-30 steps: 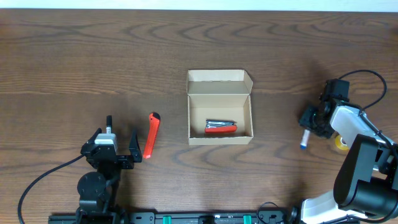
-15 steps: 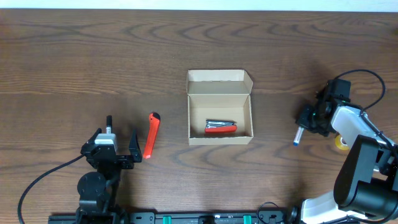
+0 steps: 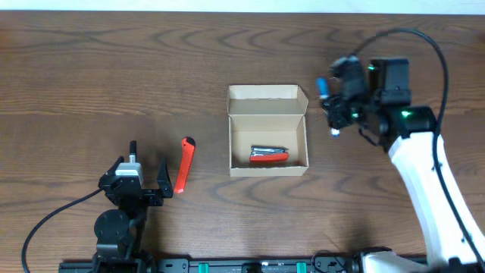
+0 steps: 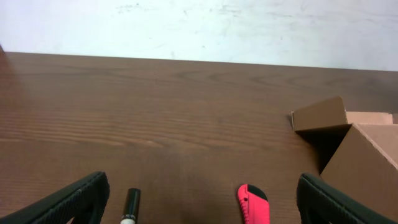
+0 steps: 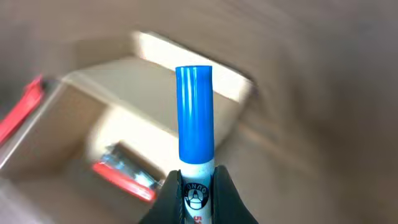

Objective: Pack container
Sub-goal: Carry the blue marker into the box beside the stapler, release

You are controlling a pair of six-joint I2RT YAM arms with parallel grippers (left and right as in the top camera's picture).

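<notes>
Box (image 3: 268, 129) looks light, crushable; grip a side wall. Right claw (image 3: 335, 112) pinches a marker (image 5: 194, 112) near it; left claw (image 4: 200, 202) gapes empty.

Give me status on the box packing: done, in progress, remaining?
Done: red-and-silver tool lies in the open container. In hand: right gripper holds a blue-capped marker near the container. To do: red cutter lies on the table; lid open.

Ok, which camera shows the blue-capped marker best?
The right wrist view: the marker is close up and sharp, pinched in the right claw. Overhead shows it small, only the blue cap clear, right of the container. The left wrist view misses it.
</notes>
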